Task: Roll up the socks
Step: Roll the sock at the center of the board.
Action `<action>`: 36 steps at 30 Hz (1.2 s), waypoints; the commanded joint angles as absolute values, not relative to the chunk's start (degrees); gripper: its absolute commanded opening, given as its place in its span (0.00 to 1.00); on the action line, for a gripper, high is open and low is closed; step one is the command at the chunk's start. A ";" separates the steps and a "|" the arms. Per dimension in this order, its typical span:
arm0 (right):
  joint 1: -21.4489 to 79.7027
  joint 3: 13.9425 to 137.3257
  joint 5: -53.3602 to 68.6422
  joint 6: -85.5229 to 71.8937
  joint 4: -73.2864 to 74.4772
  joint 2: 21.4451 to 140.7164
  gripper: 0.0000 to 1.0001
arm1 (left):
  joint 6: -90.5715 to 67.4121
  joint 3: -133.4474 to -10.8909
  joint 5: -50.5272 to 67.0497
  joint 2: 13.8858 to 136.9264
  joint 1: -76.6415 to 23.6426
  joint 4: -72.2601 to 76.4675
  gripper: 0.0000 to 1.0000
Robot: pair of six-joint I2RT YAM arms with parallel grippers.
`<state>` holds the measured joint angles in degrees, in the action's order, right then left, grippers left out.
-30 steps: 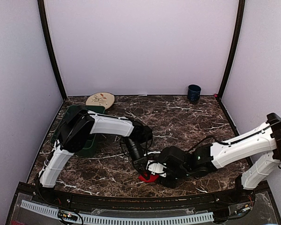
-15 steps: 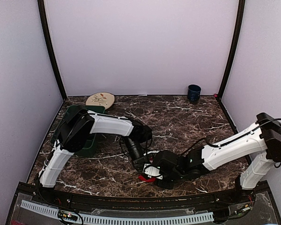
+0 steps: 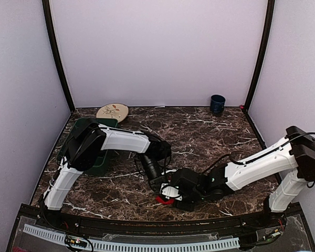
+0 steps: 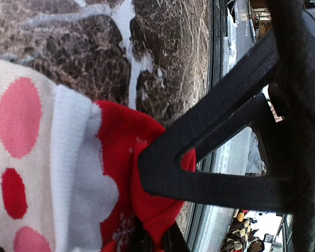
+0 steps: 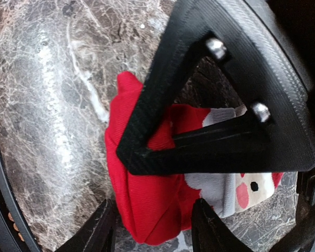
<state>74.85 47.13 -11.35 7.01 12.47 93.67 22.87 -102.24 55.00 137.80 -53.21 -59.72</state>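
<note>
One red sock [image 3: 163, 200] lies at the near centre of the marble table [image 3: 210, 131]. Two grippers meet there: the left gripper [image 4: 156, 239] is clamped on its fabric, and the right gripper [image 5: 153, 233] has its fingers spread, straddling it. One blue cup [image 3: 217, 104] stands at the rear.

Top cam's mounted high behind the arm bases, looking down and forward over the whole bench [image 3: 215, 131]. Both wrist cams are jammed in super close, aimed down at the marble. All three views share the red sock [image 3: 161, 200] by the front edge.
</note>
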 commanded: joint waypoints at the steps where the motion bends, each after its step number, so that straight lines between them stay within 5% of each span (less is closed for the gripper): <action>1: 72.93 48.50 -10.53 7.63 10.85 95.01 0.47 | 24.30 -101.34 55.13 138.19 -54.89 -60.21 0.06; 8: 71.01 48.34 -6.39 7.69 11.26 96.33 0.36 | 24.26 -101.42 55.02 138.25 -54.93 -60.21 0.06; 12: 70.49 48.26 -4.25 7.40 11.80 96.76 0.19 | 24.27 -101.40 54.98 138.27 -54.93 -60.16 0.06; 19: 70.11 48.02 -2.83 6.58 13.04 96.59 0.03 | 21.62 -101.56 52.12 138.42 -54.57 -59.29 0.10; 26: 69.92 47.23 -3.39 4.75 13.65 95.65 0.02 | 16.92 -99.47 50.19 135.76 -51.47 -54.99 0.22; 36: 69.65 47.12 -4.22 2.87 14.53 95.26 0.10 | 13.18 -92.94 49.52 130.46 -48.37 -47.98 0.25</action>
<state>70.30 47.77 -3.49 4.16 11.99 95.39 14.46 -95.20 54.43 133.62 -49.54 -50.83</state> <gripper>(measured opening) 0.086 0.246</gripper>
